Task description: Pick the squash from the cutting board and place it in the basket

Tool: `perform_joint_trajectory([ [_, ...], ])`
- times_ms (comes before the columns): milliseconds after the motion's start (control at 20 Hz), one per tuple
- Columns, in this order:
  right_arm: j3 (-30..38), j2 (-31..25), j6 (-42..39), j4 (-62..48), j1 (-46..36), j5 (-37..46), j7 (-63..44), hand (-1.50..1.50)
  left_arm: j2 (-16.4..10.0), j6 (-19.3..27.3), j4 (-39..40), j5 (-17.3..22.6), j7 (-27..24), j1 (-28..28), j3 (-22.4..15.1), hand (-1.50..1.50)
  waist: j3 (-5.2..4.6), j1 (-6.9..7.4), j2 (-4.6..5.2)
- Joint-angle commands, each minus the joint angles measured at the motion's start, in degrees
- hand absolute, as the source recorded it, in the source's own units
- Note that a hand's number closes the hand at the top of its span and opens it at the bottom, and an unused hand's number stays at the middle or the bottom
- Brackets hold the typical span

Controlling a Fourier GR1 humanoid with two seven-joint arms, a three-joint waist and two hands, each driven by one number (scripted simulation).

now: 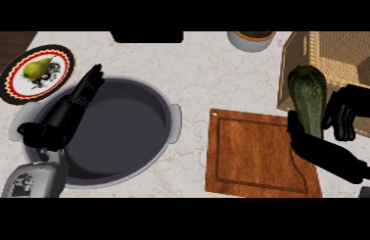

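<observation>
My left hand point(72, 107) is black and slim-fingered, on a grey forearm point(33, 179) with what may be dark markings; my right hand point(345, 112) is black too.

Bright, even light falls from above on the counter point(209, 72). The pot point(171, 136) looks dim grey inside, a faint shadow hugging its lower right rim. My left hand point(63, 117) and right hand point(345, 111) read flat black; the squash point(307, 94) catches light at its upper end.
</observation>
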State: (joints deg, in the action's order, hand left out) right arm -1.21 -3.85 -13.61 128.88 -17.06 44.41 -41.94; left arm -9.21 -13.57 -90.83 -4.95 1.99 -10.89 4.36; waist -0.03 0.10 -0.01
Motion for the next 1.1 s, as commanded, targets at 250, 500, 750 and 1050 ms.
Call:
perform_joint_trajectory([
  [250,13.82,-5.44,6.93,-15.73,-14.89,-0.14,0.78,1.5,0.09,-0.82,-2.77,0.6,0.34,2.26,-0.17,0.0,0.02,0.48,0.09],
  [500,20.99,-10.7,11.97,-28.71,-23.94,-1.68,4.05,1.5,-0.03,-0.72,-1.63,0.94,2.9,-0.99,0.23,0.0,0.04,0.58,0.16],
  [750,24.24,-15.36,15.82,-38.61,-22.89,-4.41,12.16,1.5,-0.32,-0.4,3.46,-0.13,-0.72,-2.26,1.08,0.0,0.03,0.12,0.16],
  [1050,26.91,-21.55,14.61,-50.01,-25.1,-8.75,17.01,1.5,-0.59,-1.59,1.89,0.72,-0.62,-0.53,1.21,0.0,0.03,0.17,0.12],
])
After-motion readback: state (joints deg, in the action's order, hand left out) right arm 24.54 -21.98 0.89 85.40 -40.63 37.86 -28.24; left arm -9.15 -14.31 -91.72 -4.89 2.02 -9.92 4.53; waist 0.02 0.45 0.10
